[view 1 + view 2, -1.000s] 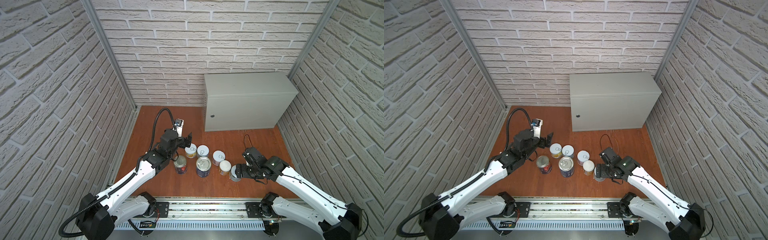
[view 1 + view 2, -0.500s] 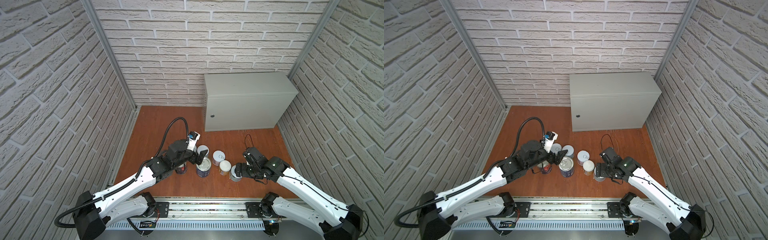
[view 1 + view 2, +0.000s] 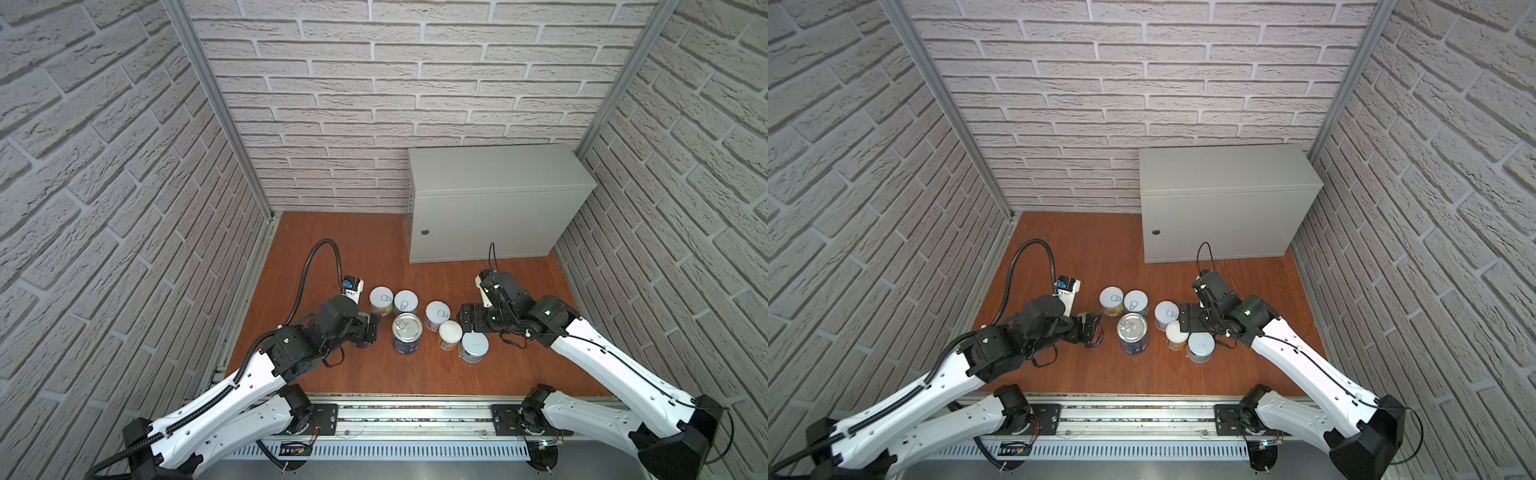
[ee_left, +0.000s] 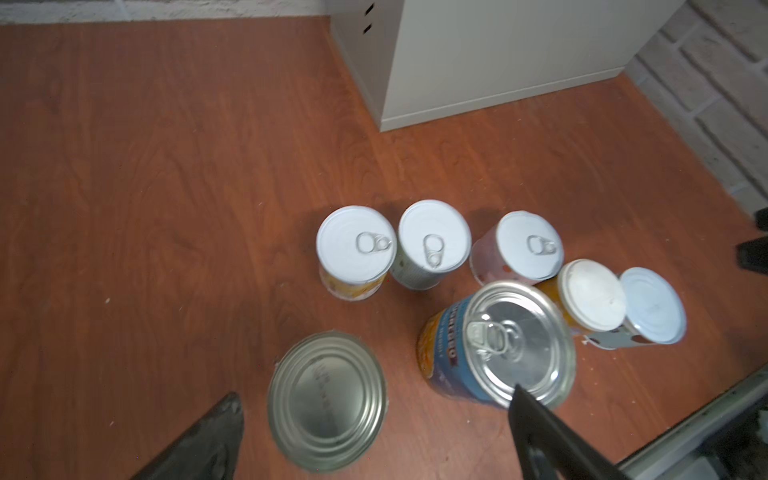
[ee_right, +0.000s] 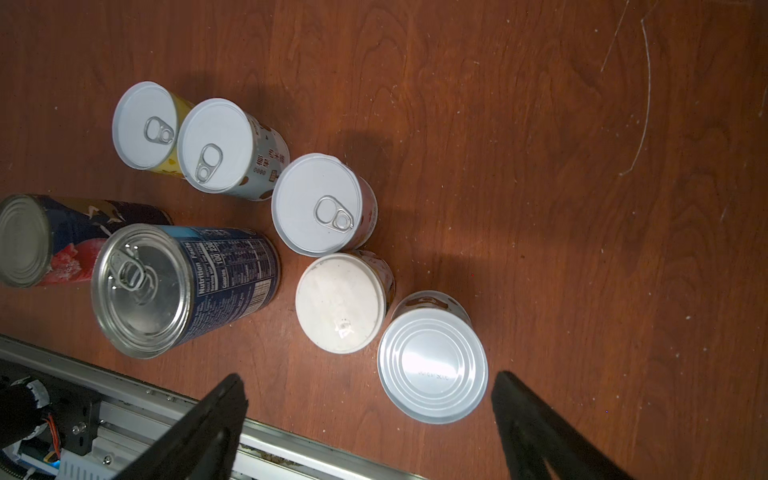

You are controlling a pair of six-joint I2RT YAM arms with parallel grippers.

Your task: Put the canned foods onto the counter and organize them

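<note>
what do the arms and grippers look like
White shells, black joints on both. The left arm carries a ribbed black hose, the right arm a thin black cable. The left gripper and right gripper are black with flat tapered fingers.

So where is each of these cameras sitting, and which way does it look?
Both top views: high above the front rail, looking down and back at the floor, cans and counter; both arms, left hand and right hand show.
Left wrist: on the left arm, looking down past its open fingers at the plain silver-topped can.
Right wrist: on the right arm, looking down past its open fingers at the grey can.
Shared: both wrist views show all seven cans.
</note>
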